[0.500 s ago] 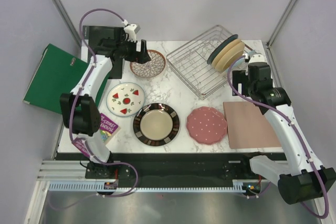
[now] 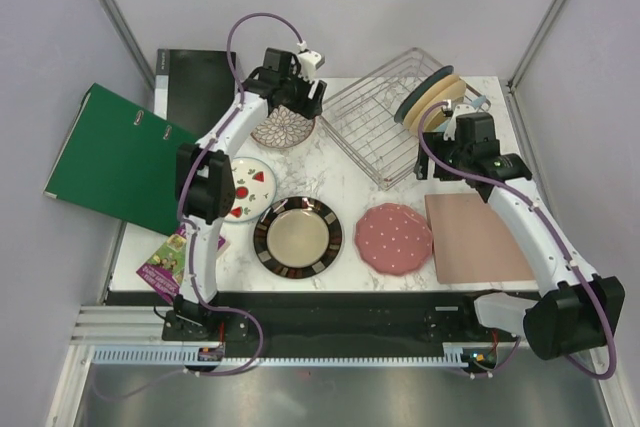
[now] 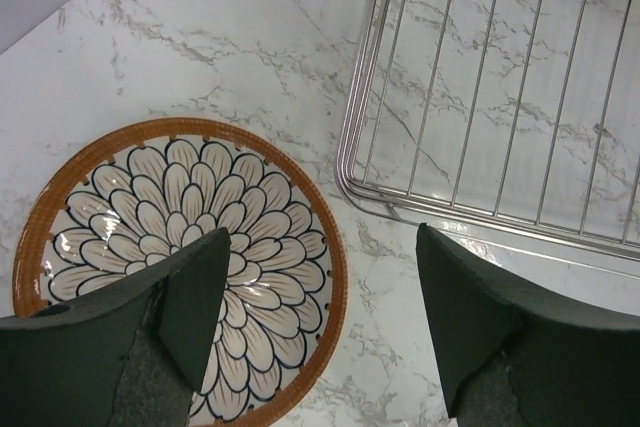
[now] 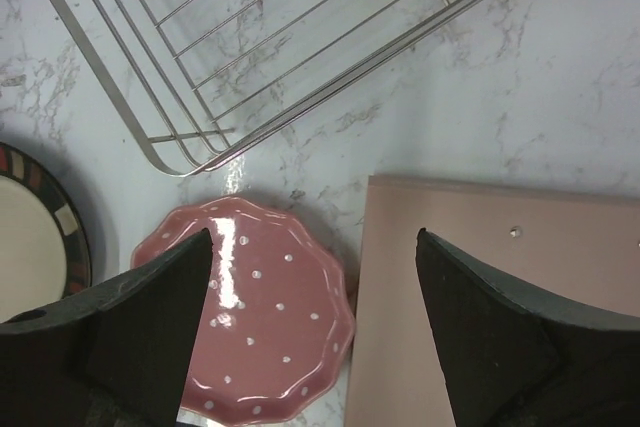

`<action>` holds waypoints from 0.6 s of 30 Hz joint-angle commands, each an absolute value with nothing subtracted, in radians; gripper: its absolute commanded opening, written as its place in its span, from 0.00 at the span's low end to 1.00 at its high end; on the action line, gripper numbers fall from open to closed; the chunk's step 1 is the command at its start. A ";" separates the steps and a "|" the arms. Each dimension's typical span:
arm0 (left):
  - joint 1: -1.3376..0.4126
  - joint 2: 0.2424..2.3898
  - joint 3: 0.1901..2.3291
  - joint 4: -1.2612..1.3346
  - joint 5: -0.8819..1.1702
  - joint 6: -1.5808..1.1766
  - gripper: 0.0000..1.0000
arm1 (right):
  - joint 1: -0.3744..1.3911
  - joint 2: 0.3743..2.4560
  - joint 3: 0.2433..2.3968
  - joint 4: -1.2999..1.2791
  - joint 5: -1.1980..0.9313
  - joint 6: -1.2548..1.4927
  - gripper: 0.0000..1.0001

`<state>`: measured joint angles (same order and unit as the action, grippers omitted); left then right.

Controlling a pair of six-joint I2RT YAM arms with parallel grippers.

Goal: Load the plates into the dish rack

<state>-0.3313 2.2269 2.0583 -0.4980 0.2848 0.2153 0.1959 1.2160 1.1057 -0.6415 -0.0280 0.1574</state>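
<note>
Four plates lie flat on the marble table. The brown petal plate [image 2: 275, 133] [image 3: 200, 187] is at the back, left of the dish rack [image 2: 372, 117] [image 3: 343, 152] [image 4: 170, 173]. The fruit plate [image 2: 252, 187], the dark-rimmed cream plate [image 2: 298, 236] [image 4: 40, 247] and the pink dotted plate [image 2: 394, 238] [image 4: 270, 327] lie nearer. My left gripper [image 2: 300, 97] [image 3: 320, 247] hangs open over the petal plate's right rim, holding nothing. My right gripper [image 2: 437, 159] [image 4: 315, 242] is open above the pink plate's right edge, also with nothing in it.
Plain teal and cream plates [image 2: 432, 97] stand upright in the rack's far right end. A pinkish-tan board [image 2: 478, 237] [image 4: 500, 277] lies right of the pink plate. A green binder [image 2: 115, 159], a black folder [image 2: 195, 82] and a booklet [image 2: 170, 259] sit at the left.
My left arm has swung right, from the petal plate's left side to above its right rim by the rack. My right gripper has shifted slightly left and forward.
</note>
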 commanded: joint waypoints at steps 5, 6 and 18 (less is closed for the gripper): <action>-0.367 2.287 2.152 -0.449 0.239 0.285 0.81 | 0.170 1.264 1.035 -0.534 -0.084 0.419 0.83; -0.374 2.292 2.154 -0.448 0.236 0.285 0.81 | 0.160 1.296 1.037 -0.529 -0.087 0.445 0.82; -0.387 2.401 2.255 -0.411 0.252 0.302 0.73 | 0.101 1.520 1.187 -0.445 -0.077 0.520 0.73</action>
<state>-0.3862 2.3512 2.1788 -0.4568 0.2527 0.2539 0.1005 1.4895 1.0981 -0.5137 -0.0864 0.4870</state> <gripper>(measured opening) 0.756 0.741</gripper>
